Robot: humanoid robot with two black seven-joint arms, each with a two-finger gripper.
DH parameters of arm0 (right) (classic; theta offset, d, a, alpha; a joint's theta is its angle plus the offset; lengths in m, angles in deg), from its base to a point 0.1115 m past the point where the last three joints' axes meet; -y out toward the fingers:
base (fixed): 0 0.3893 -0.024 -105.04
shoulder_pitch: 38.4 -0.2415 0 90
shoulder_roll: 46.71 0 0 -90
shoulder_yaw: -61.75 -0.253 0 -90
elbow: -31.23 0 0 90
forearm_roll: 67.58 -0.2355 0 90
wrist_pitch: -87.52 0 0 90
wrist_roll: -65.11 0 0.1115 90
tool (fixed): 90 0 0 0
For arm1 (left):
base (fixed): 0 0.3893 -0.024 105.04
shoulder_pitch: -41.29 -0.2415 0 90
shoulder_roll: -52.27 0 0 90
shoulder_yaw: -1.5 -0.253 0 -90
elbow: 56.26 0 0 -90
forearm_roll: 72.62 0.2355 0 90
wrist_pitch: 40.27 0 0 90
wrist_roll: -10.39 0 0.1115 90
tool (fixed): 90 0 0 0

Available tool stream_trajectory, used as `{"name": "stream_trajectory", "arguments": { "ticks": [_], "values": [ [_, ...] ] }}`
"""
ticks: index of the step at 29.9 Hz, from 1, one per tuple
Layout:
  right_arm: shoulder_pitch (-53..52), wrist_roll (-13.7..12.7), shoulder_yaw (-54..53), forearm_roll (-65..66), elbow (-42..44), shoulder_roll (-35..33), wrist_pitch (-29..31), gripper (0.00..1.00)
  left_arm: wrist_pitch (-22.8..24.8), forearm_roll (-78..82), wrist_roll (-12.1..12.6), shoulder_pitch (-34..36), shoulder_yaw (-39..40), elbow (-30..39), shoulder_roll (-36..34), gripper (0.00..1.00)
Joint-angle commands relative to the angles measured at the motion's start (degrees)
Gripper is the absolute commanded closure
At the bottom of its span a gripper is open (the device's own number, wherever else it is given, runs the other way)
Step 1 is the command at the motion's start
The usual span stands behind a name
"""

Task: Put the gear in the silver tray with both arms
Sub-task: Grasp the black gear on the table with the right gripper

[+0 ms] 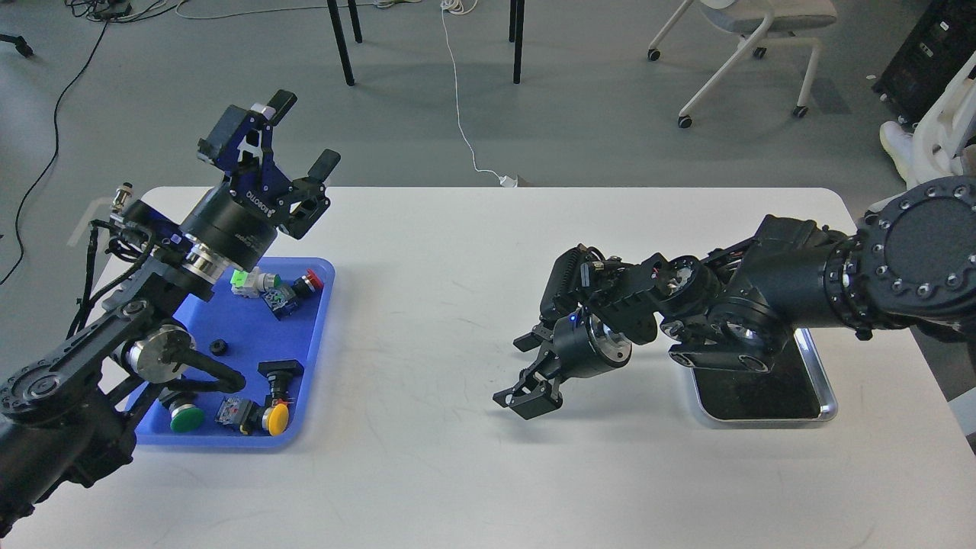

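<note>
The small black gear does not show; my right gripper [524, 374] hangs low over the middle of the white table where it lay and covers that spot. Its jaws stand apart, one fingertip [524, 343] at the back and one [522, 402] at the front, and I cannot tell whether they touch the gear. The silver tray [827, 396] lies on the right of the table, its dark floor partly hidden by my right arm. My left gripper [299, 131] is open and empty, raised above the far end of the blue tray.
The blue plastic tray [320, 358] at the left holds several push buttons and small parts, among them a small black gear-like piece [219, 348]. Chairs and cables are on the floor beyond the table's far edge.
</note>
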Motion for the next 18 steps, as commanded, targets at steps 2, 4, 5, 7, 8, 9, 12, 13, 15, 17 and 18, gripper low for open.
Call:
{"name": "stream_trajectory", "arguments": {
  "ticks": [2,4,5,7,8,9,12,13,15,17,18],
  "values": [
    [1.3,0.0,1.4,-0.1,1.7,0.3,-0.2,0.12,0.1,0.0,0.0,-0.4,0.1,0.4,0.0,0.02],
    [1.4,0.0,1.6,-0.1,1.8,0.3,-0.1,0.15,0.1,0.0,0.0,-0.8,0.1,0.8,0.0,0.02],
    [1.4,0.0,1.6,-0.1,1.9,0.3,-0.2,0.15,0.1,0.0,0.0,-0.8,0.1,0.8,0.0,0.02],
    [1.5,0.0,1.6,-0.2,1.9,0.3,-0.2,0.17,0.1,0.0,0.0,-0.8,0.2,0.8,0.0,0.02],
    [1.7,0.0,1.6,-0.2,1.9,0.3,-0.2,0.2,0.1,0.0,0.0,-0.9,0.2,0.8,0.0,0.02],
    [2.0,0.0,1.6,-0.2,2.1,0.3,-0.2,0.22,0.1,0.0,0.0,-1.0,0.2,0.8,0.0,0.02],
    [2.4,0.0,1.7,-0.2,2.6,0.3,-0.3,0.28,0.1,0.0,0.0,-1.0,0.2,0.8,0.0,0.02],
    [2.5,0.0,1.7,-0.2,2.6,0.3,-0.3,0.33,0.1,0.0,0.0,-1.0,0.2,0.9,0.0,0.02],
    [2.6,0.0,1.8,-0.2,2.6,0.3,-0.3,0.41,0.1,0.0,0.0,-1.0,0.2,0.9,0.0,0.02],
    [2.6,0.0,1.8,-0.2,2.7,0.3,-0.3,0.47,0.2,0.0,0.0,-1.1,0.2,0.8,0.0,0.02],
    [2.6,0.0,2.0,-0.2,2.9,0.3,-0.3,0.5,0.1,0.0,0.0,-1.1,0.2,0.8,0.1,0.02]
  ]
}}
